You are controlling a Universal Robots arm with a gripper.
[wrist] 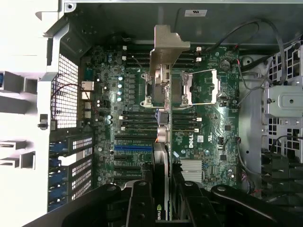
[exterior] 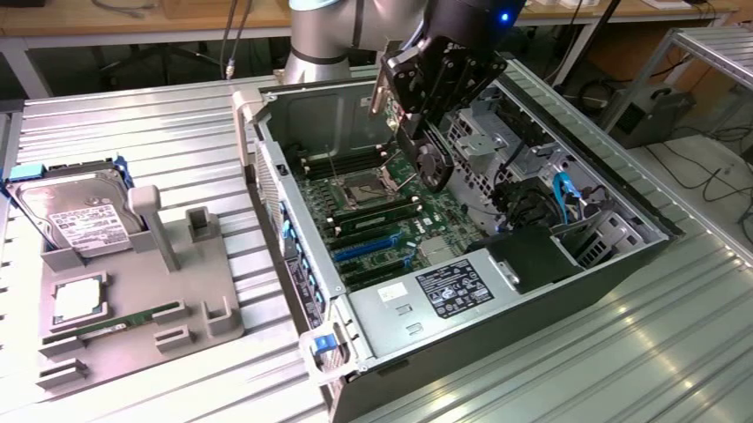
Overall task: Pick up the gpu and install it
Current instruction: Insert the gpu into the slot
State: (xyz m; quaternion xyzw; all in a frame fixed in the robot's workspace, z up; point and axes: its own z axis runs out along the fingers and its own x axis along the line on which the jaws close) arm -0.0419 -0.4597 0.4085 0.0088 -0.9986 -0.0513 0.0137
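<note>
Hanging from the black two-fingered gripper (exterior: pixel 421 115) (wrist: pixel 163 189), the gpu (exterior: pixel 429 163) (wrist: pixel 162 135), a thin dark circuit card with a round fan on one face, is held on edge above the interior of the open dark-grey metal computer case (exterior: pixel 271 159) (wrist: pixel 118 19). The jaws are closed narrowly on the card, one finger against each face. In the wrist view the card appears edge-on, with its silvery-beige metal bracket strip (wrist: pixel 165 47) at the far end from the fingers, over the silver square processor socket (exterior: pixel 359 187) (wrist: pixel 203 90). The card is clear of the green motherboard (exterior: pixel 376 220) (wrist: pixel 213 123) and lies beside, not in, the blue expansion slot (exterior: pixel 365 251) (wrist: pixel 132 147). The grey arm (exterior: pixel 324 35) descends steeply from behind the case, its wrist angled down into the opening. On the exterior view's left, well apart from the case, a grey moulded fixture tray (exterior: pixel 141 300) rests on the ribbed metal table (exterior: pixel 141 115), carrying a silver hard drive with a white label (exterior: pixel 77 211) and a narrow green memory stick (exterior: pixel 123 319).
</note>
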